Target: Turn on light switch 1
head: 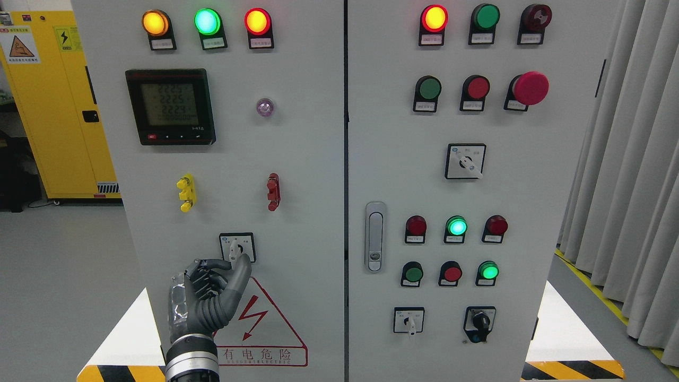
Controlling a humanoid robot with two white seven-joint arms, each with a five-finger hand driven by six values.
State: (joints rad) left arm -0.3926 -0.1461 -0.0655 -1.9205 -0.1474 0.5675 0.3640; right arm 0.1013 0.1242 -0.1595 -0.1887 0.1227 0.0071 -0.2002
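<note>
The left hand [212, 289], fingers curled around nothing, thumb just touching the switch [237, 248] low on the cabinet's left door [307, 212], could slip off its small knob without turning it.

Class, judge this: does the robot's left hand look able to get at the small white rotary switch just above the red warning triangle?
Probably yes: the left hand is raised right below the white rotary switch, nothing between them.

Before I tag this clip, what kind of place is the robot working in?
Probably an industrial electrical room or training lab. A grey control cabinet carries indicator lamps, a digital meter and an electric shock warning triangle; a yellow safety cabinet stands behind. The left hand is at a rotary switch.
</note>
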